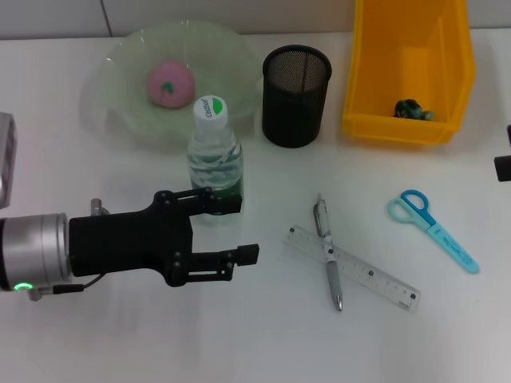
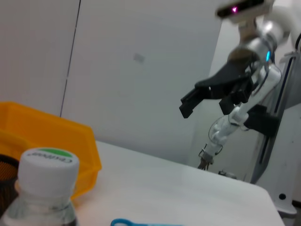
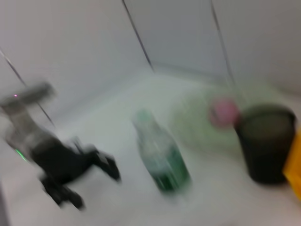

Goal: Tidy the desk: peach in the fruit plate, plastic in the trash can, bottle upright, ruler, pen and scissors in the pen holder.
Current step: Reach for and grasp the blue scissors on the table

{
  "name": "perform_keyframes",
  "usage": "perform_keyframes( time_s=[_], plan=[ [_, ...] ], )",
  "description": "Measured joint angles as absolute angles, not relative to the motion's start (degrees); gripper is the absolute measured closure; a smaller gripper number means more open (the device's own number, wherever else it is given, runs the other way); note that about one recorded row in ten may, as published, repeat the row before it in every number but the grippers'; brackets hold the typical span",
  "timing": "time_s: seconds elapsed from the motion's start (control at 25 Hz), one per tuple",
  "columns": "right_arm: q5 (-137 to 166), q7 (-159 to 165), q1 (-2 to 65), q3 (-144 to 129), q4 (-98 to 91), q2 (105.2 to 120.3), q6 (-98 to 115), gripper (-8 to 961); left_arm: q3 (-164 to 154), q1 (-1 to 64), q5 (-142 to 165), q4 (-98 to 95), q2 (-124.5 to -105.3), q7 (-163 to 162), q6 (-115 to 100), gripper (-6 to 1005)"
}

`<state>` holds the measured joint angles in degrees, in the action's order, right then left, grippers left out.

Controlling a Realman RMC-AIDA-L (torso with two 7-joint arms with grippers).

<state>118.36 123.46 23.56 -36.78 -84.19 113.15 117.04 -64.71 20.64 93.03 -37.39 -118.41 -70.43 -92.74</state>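
Jaws spread wide and holding nothing, the left gripper (image 1: 235, 228) hovers just beside the upright clear plastic water bottle with a white cap (image 1: 214, 159), nearer the robot. Behind the bottle the pink peach (image 1: 169, 83) lies in the pale green glass fruit plate (image 1: 120, 72). The right gripper (image 2: 211, 96) hangs raised, jaws apart.

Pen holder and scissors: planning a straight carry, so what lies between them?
Bare tabletop only, in the head view, between scissors and pen holder.
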Motion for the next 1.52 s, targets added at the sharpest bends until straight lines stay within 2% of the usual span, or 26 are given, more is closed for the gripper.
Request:
perform_keyframes(
  time_s=[0.08, 0.12, 0.16, 0.2, 0.28, 0.36, 0.64, 0.96, 1.52],
  plan=[
    [126.0, 134.0, 25.0, -44.4, -96.4, 113.93, 117.5, 157, -65.2, 21.0, 93.4, -37.3, -118.45, -70.9, -92.0, 277],
    [126.0, 134.0, 25.0, -44.4, -96.4, 113.93, 117.5, 157, -65.4, 21.1, 93.5, -37.1, -118.44, -71.1, -91.8, 271],
    [132.8, 140.0, 26.2, -50.0, -101.9, 115.06, 117.5, 157, -65.4, 21.2, 93.5, -37.1, -118.42, -71.3, -91.7, 265],
    [132.8, 140.0, 26.2, -50.0, -101.9, 115.06, 117.5, 157, -65.4, 21.2, 93.5, -37.1, -118.42, -71.3, -91.7, 259],
    [139.1, 143.0, 27.1, -54.3, -103.6, 116.66, 117.3, 157, -65.4, 21.1, 93.6, -37.1, -118.43, -71.3, -91.6, 246],
    [148.5, 145.2, 27.3, -60.8, -102.9, 119.29, 114.8, 157, -65.4, 21.1, 93.6, -37.1, -118.44, -71.2, -91.3, 234],
    [151.7, 148.9, 24.6, -71.8, -93.4, 119.18, 102.7, 160, -66.4, 21.0, 93.7, -37.0, -118.51, -70.8, -89.2, 234],
    [152.0, 148.6, 26.1, -73.4, -80.8, 119.22, 93.4, 168, -67.1, 21.3, 93.8, -36.6, -118.57, -71.2, -86.9, 233],
    [154.6, 149.1, 28.8, -74.6, -76.2, 119.32, 90.9, 249, -67.1, 21.1, 93.8, -36.4, -118.57, -71.1, -85.5, 234]
  ],
)
